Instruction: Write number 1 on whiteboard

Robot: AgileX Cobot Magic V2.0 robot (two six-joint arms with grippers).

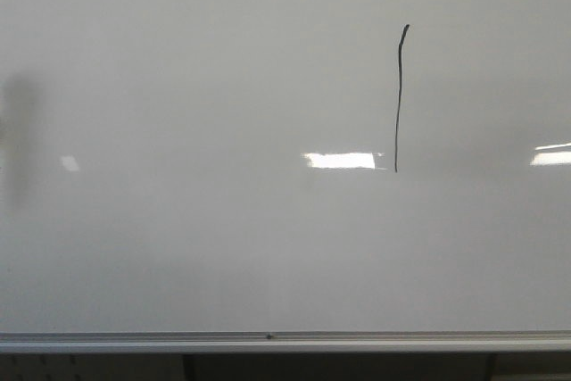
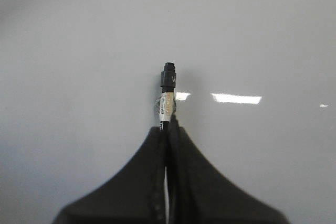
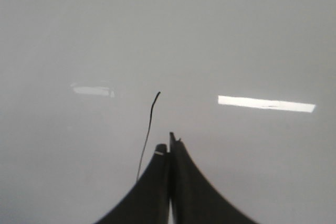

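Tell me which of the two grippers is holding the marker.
The left gripper: its closed fingers clamp a marker whose black end sticks out toward the whiteboard. The right gripper is closed too, but nothing is between its fingers.

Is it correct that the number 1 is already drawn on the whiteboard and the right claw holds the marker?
Not fully. The number 1 is drawn on the whiteboard, as the front view shows, but the marker is held by the left claw, shut on it in the left wrist view. The right claw is shut with no marker visible.
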